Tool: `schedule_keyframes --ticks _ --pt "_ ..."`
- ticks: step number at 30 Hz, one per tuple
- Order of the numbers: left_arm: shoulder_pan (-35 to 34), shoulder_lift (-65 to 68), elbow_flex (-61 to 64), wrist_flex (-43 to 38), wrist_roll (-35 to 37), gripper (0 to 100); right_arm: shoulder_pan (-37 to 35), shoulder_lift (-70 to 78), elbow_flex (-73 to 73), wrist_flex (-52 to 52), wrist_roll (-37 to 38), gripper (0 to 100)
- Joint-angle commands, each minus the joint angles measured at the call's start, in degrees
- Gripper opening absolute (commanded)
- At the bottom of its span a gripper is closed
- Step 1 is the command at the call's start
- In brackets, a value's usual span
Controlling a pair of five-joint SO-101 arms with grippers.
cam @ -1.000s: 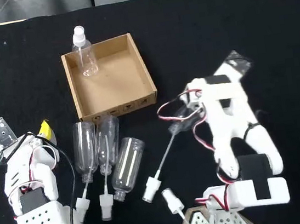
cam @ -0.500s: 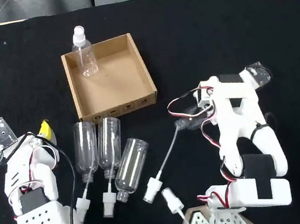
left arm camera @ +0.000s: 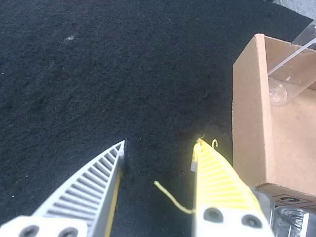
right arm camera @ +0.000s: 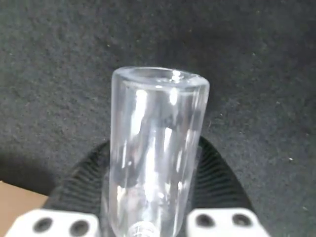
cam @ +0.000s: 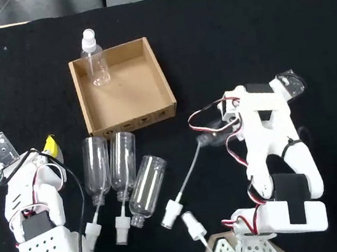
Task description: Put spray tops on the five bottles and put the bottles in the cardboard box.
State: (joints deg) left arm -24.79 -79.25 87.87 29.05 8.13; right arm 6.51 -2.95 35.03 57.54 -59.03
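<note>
The white right arm point(cam: 268, 131) now sits farther from the brown cardboard box point(cam: 161, 77) than a second ago and has settled. The right gripper point(right arm camera: 150, 190) clamps a clear, seemingly topless plastic bottle point(right arm camera: 158, 133), ready for capping. The left gripper point(left arm camera: 160, 144) is half open near the box. Two white spray tops point(cam: 170, 212) lie loose.

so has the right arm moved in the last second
Yes: the right arm has swung rightward in the high view, away from the cardboard box.

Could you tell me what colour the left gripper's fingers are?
Left gripper: one yellow finger, one white; left wrist view.
</note>
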Motion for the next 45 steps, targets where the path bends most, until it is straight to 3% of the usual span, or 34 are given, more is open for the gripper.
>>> schedule_keyframes --ticks 1,5,13,22,34,45 --pt "0.0 -0.7 -0.9 -1.1 -0.5 21 1.4 0.0 -4.6 0.5 -0.3 21.1" --pt "0.0 -0.7 -0.8 -1.1 -0.5 21 1.3 0.0 -4.7 0.5 -0.3 27.6" --pt "0.0 -0.7 -0.8 -1.1 -0.5 21 1.8 -1.3 -6.0 1.3 -0.1 27.6" --pt "-0.1 -0.7 -0.8 -1.1 -0.5 21 1.4 -3.9 -15.5 12.6 2.7 27.6" --pt "0.0 -0.7 -0.8 -1.2 -0.5 21 -1.1 -3.9 -21.7 19.1 2.9 27.6" --pt "0.0 -0.7 -0.8 -1.2 -0.5 21 -2.5 -3.9 -21.8 22.6 24.4 27.6"
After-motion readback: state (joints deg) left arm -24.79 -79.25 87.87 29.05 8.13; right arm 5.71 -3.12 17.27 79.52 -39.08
